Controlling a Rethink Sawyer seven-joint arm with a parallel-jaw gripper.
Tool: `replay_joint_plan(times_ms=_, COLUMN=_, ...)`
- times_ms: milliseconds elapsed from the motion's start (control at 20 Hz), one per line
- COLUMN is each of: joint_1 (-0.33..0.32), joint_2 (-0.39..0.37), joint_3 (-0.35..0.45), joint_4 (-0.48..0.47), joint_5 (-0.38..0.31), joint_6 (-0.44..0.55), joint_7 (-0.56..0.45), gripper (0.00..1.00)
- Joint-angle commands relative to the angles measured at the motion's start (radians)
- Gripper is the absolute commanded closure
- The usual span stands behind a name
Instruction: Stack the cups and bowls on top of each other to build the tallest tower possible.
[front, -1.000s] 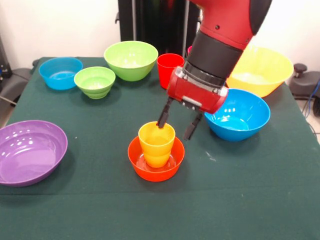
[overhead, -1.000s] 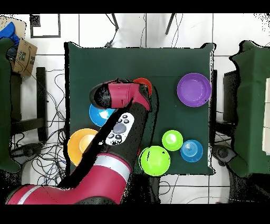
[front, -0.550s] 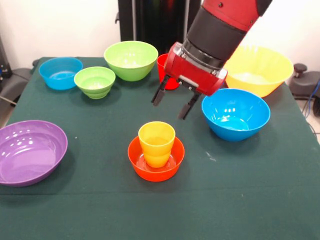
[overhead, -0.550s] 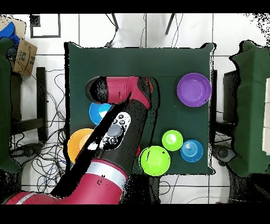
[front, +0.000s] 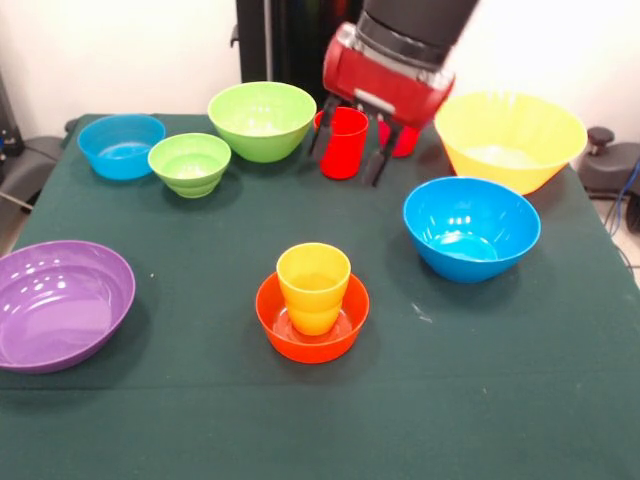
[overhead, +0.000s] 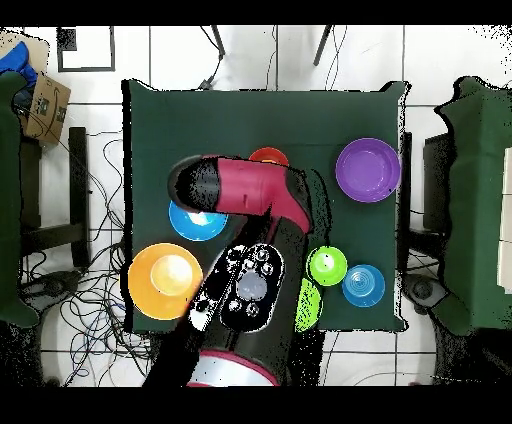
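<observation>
Red cup (front: 342, 141) standing behind spread fingers of gripper (front: 348, 150), jaws parted, gripping nothing. Yellow-orange cup (front: 313, 287) nested in orange bowl (front: 311, 325), well nearer camera.

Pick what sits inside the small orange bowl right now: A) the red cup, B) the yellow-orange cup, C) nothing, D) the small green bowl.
B: the yellow-orange cup stands upright in the small orange bowl, while the open gripper hangs in front of the red cup farther back.

seven bowls (front: 261, 120) and three cups (front: 313, 287) on the table; the pink cup is mostly hidden.
</observation>
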Motion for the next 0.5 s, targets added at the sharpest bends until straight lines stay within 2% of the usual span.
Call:
replay_joint_plan(times_ms=50, joint_1=-0.187, joint_2=-0.243, joint_3=0.324, joint_4=0.453, joint_5=0.049, joint_6=-0.024, joint_7=-0.185, gripper=0.00)
replay_joint_plan(times_ms=200, joint_1=-0.241, joint_2=-0.315, joint_3=0.355, joint_4=0.501, joint_5=0.038, joint_6=0.044, joint_7=-0.224, gripper=0.00)
replay_joint_plan(times_ms=300, joint_1=-0.304, joint_2=-0.365, joint_3=0.402, joint_4=0.545, joint_5=0.037, joint_6=0.068, joint_7=-0.272, gripper=0.00)
replay_joint_plan(times_ms=400, joint_1=-0.358, joint_2=-0.397, joint_3=0.435, joint_4=0.590, joint_5=0.023, joint_6=0.051, joint_7=-0.299, gripper=0.00)
replay_joint_plan(times_ms=500, joint_1=-0.368, joint_2=-0.384, joint_3=0.423, joint_4=0.609, joint_5=-0.044, joint_6=-0.034, joint_7=-0.248, gripper=0.00)
